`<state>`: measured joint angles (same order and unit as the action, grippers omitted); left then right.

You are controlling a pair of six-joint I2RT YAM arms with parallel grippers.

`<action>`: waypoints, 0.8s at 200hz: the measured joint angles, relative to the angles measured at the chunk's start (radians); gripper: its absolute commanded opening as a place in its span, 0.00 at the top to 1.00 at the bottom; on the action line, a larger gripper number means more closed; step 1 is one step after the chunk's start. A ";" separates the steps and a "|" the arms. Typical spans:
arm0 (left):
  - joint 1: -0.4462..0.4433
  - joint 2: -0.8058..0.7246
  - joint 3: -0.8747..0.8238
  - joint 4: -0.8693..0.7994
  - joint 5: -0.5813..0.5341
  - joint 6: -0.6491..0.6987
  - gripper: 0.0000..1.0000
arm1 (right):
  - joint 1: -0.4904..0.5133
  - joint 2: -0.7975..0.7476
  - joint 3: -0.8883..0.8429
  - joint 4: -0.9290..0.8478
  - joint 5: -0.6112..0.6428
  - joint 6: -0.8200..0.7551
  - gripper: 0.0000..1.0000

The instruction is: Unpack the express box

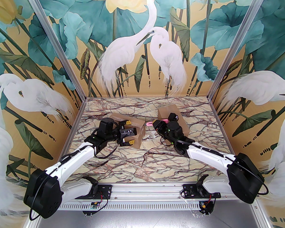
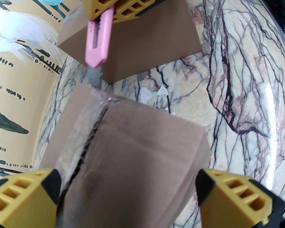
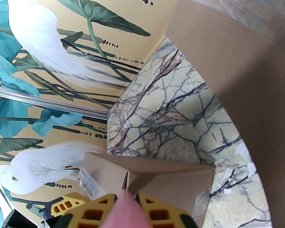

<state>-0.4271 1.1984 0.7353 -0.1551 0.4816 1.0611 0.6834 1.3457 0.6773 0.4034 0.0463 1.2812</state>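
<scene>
The express box (image 1: 135, 132) is a brown carton lying left of centre, its taped top seam (image 2: 92, 136) slit along its length. My left gripper (image 1: 129, 132) stands open, its yellow fingers (image 2: 21, 193) on either side of the carton's near end. My right gripper (image 1: 156, 123) is shut on a pink utility knife (image 2: 97, 39). The knife's grey blade (image 2: 93, 77) touches the carton's far edge at the seam. In the right wrist view the knife handle (image 3: 125, 210) sits between the yellow fingers (image 3: 156, 212), with the carton (image 3: 156, 177) just beyond.
A second brown carton (image 1: 167, 111) stands at the back right, behind my right arm, and also looms close in the right wrist view (image 3: 239, 68). Small white tape scraps (image 2: 154, 92) lie on the marble table (image 1: 142, 165) between the cartons. Painted walls close in three sides.
</scene>
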 measured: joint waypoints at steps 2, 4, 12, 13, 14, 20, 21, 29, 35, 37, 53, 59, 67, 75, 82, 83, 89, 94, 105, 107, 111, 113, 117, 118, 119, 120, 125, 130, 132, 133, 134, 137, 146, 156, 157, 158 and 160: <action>-0.002 0.002 0.000 0.000 0.000 0.000 0.00 | 0.000 0.003 0.000 0.003 -0.001 0.001 1.00; -0.003 0.003 0.000 0.001 0.000 0.000 0.00 | 0.000 0.006 0.000 0.008 -0.003 0.002 1.00; -0.009 0.010 0.000 0.005 0.000 0.000 0.00 | 0.000 0.018 0.000 0.027 -0.011 0.003 1.00; -0.011 0.011 0.000 0.005 0.000 0.000 0.00 | 0.000 0.019 0.000 0.029 -0.012 0.003 1.00; -0.011 0.012 0.000 0.005 0.000 0.000 0.01 | 0.000 0.022 0.000 0.031 -0.013 0.003 1.00; -0.013 0.015 0.000 0.008 0.000 0.000 0.00 | 0.000 0.029 0.000 0.043 -0.018 0.004 1.00; -0.014 0.015 0.000 0.008 0.000 0.000 0.00 | 0.000 0.030 0.000 0.044 -0.018 0.004 1.00; -0.016 0.019 0.001 0.013 0.000 0.000 0.00 | 0.000 0.037 0.000 0.057 -0.021 0.005 1.00; -0.017 0.020 0.001 0.017 0.000 0.000 0.01 | 0.000 0.040 0.000 0.065 -0.025 0.005 1.00; -0.017 0.021 0.001 0.018 0.000 0.000 0.01 | 0.000 0.041 -0.001 0.068 -0.027 0.006 1.00; -0.019 0.021 0.003 0.019 0.000 0.002 0.00 | 0.000 0.043 -0.007 0.082 -0.038 0.006 1.00; -0.018 0.021 0.005 0.019 0.000 0.005 0.00 | 0.000 0.043 -0.009 0.086 -0.040 0.006 1.00; -0.019 0.021 0.006 0.018 0.000 0.008 0.00 | -0.001 0.043 -0.010 0.089 -0.042 0.006 1.00; -0.019 0.021 0.007 0.018 -0.001 0.009 0.01 | -0.001 0.043 -0.011 0.091 -0.043 0.006 1.00; -0.019 0.021 0.007 0.018 -0.001 0.011 0.00 | -0.001 0.043 -0.011 0.092 -0.043 0.006 1.00; -0.019 0.021 0.007 0.017 -0.001 0.012 0.01 | -0.001 0.043 -0.011 0.092 -0.043 0.006 1.00; -0.019 0.021 0.007 0.017 -0.002 0.012 0.01 | -0.001 0.043 -0.011 0.093 -0.044 0.006 1.00; -0.019 0.021 0.007 0.017 -0.003 0.012 0.00 | -0.001 0.043 -0.011 0.094 -0.044 0.006 1.00; -0.019 0.019 0.007 0.017 -0.005 0.014 0.00 | -0.002 0.043 -0.011 0.095 -0.047 0.006 1.00; -0.019 0.019 0.007 0.017 -0.005 0.014 0.00 | -0.002 0.043 -0.011 0.095 -0.047 0.006 1.00; -0.019 0.018 0.007 0.017 -0.007 0.016 0.00 | -0.002 0.043 -0.011 0.095 -0.047 0.006 1.00; -0.019 0.018 0.007 0.017 -0.008 0.016 0.00 | -0.002 0.043 -0.011 0.095 -0.047 0.007 1.00; -0.019 0.016 0.008 0.016 -0.008 0.017 0.01 | -0.002 0.043 -0.011 0.095 -0.047 0.009 1.00; -0.019 0.016 0.008 0.016 -0.008 0.018 0.00 | -0.002 0.043 -0.011 0.095 -0.047 0.009 1.00; -0.019 0.015 0.008 0.016 -0.008 0.019 0.00 | -0.002 0.043 -0.011 0.095 -0.047 0.010 1.00; -0.019 0.015 0.008 0.016 -0.008 0.019 0.01 | -0.002 0.043 -0.011 0.095 -0.047 0.010 1.00; -0.019 0.011 0.008 0.014 -0.010 0.022 0.01 | -0.002 0.043 -0.011 0.095 -0.047 0.011 1.00; -0.019 0.006 0.008 0.012 -0.012 0.024 0.00 | -0.002 0.043 -0.011 0.095 -0.047 0.015 1.00; -0.019 0.004 0.008 0.011 -0.013 0.025 0.00 | -0.002 0.043 -0.011 0.095 -0.047 0.018 1.00; -0.019 0.003 0.008 0.010 -0.013 0.025 0.00 | -0.002 0.043 -0.011 0.095 -0.047 0.018 1.00; -0.019 0.001 0.008 0.010 -0.013 0.026 0.00 | -0.002 0.043 -0.011 0.095 -0.047 0.019 1.00; -0.019 -0.003 0.008 0.008 -0.016 0.027 0.00 | -0.002 0.043 -0.011 0.095 -0.047 0.021 1.00; -0.019 -0.018 0.008 0.005 -0.021 0.032 0.00 | -0.002 0.043 -0.012 0.095 -0.047 0.031 1.00; -0.019 -0.035 0.008 0.002 -0.030 0.035 0.00 | -0.002 0.043 -0.014 0.096 -0.047 0.037 1.00; -0.019 -0.038 0.008 0.001 -0.031 0.036 0.00 | -0.002 0.043 -0.014 0.096 -0.047 0.038 1.00; -0.019 -0.040 0.008 0.001 -0.032 0.036 0.00 | -0.002 0.043 -0.015 0.096 -0.047 0.040 1.00; -0.019 -0.043 0.008 0.000 -0.033 0.039 0.01 | -0.002 0.043 -0.015 0.097 -0.047 0.043 1.00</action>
<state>-0.4465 1.1557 0.7433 -0.1547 0.4484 1.0996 0.6815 1.3888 0.6624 0.4999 -0.0002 1.3247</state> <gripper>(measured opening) 0.996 0.173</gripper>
